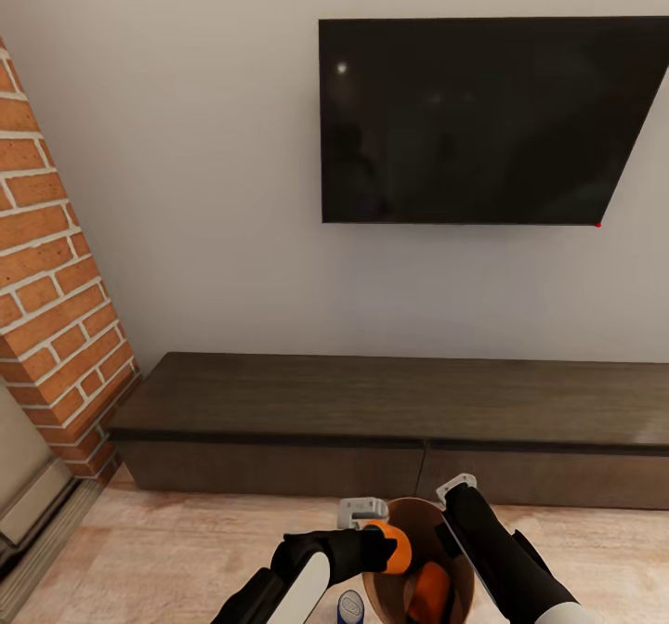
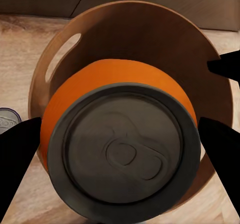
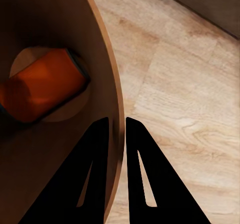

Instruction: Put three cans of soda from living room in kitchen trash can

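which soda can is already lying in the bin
The orange can on its side at the bottom of the trash can. The other orange can is held above the bin by the left gripper; the blue can stands on the floor.

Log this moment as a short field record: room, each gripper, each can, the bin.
room: living room, TV above long dark cabinet
left gripper: shut on orange can, held over the bin's mouth
right gripper: shut on bin rim
second orange can: lying on the bin's bottom
blue can: upright on floor beside the bin
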Tool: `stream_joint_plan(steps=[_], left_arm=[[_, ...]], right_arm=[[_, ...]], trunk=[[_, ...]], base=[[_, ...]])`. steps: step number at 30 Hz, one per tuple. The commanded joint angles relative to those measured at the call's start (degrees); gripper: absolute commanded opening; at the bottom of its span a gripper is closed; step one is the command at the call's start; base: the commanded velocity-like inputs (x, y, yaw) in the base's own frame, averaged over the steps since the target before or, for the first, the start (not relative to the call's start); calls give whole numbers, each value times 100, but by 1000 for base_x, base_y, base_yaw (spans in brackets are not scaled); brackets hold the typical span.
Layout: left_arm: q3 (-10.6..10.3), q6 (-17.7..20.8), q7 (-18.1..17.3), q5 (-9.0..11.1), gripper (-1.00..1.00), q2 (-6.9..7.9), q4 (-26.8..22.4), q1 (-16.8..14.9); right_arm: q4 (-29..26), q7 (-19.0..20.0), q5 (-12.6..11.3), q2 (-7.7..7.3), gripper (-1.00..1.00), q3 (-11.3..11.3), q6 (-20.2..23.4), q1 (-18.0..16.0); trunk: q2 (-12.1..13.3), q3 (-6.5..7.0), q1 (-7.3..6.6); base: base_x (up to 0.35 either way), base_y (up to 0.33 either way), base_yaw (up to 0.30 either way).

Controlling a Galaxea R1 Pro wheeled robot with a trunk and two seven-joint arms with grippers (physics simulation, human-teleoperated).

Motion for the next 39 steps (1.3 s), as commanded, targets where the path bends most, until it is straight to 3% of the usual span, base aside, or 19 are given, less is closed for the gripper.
stream_joint_plan(steps=[1, 8, 9, 39], left_arm=[[-3, -12, -8, 0, -100, 0, 8, 0], [-25, -31, -27, -1, -100, 0, 21, -1], [-38, -33, -28, -1, 100, 0, 21, -1], [-128, 0, 41, -28, 100, 17, 33, 2]], right_arm=[[0, 21, -21, 1, -100, 0, 0, -1], [-2, 23, -21, 1, -100, 2, 0, -1], [-1, 24, -21, 1, -100, 2, 0, -1], [2, 34, -28, -29, -100, -41, 0, -1]], trunk=[[0, 0, 0], [0, 0, 0], [0, 0, 0], [0, 0, 0]], base=[[0, 0, 0], [0, 0, 0], [0, 0, 0], [0, 0, 0]])
